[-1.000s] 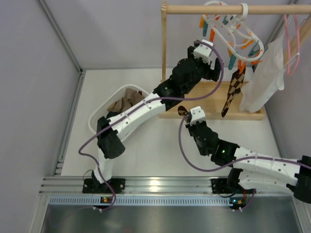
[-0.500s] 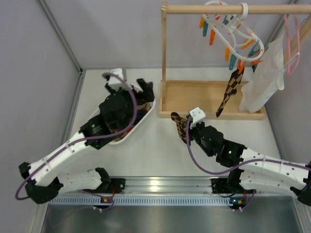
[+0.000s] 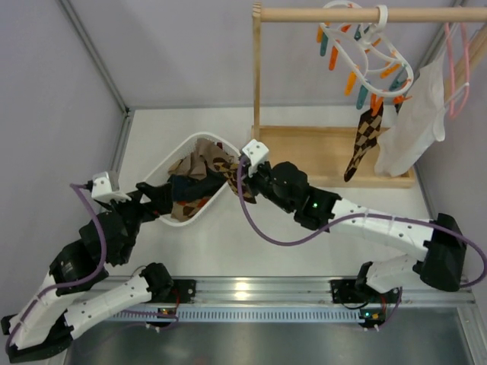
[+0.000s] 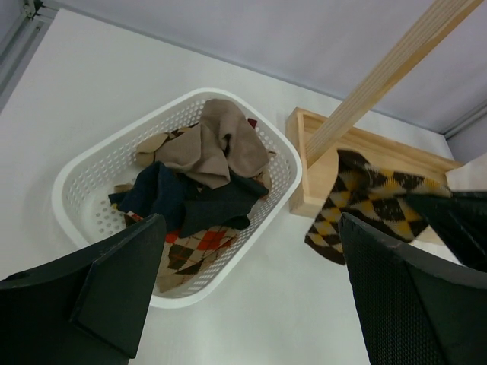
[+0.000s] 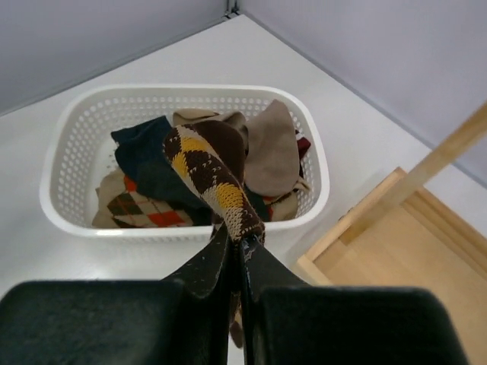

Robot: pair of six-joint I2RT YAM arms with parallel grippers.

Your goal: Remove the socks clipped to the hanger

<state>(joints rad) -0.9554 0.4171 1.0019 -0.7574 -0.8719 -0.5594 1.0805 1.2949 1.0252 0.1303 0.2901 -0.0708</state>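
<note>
Now right gripper [image 5: 237, 242] pinches the held sock [image 5: 204, 161], argyle, dangling over the basket [image 5: 190, 91] of piled socks [image 4: 221, 144] toward the far-left corner. Left gripper [image 4: 251, 224] gapes wide, empty, at the basket's near side. Clipped sock [image 3: 364, 141] hangs from the hanger [image 3: 373, 53], far-right corner.

Bright, even, diffuse light fills all three views, and shadows on the table [image 3: 228, 251] are faint and soft-edged. In the top view, white glare spots sit on the metal rail [image 3: 243, 289] at 6 o'clock. The left gripper [image 4: 249, 228] is dark and slightly soft at 7 and 4 o'clock. The right gripper [image 5: 237, 243] is near-black and blurred at 6 o'clock, while the sock [image 5: 209, 175] and basket [image 5: 175, 228] are sharp.
</note>
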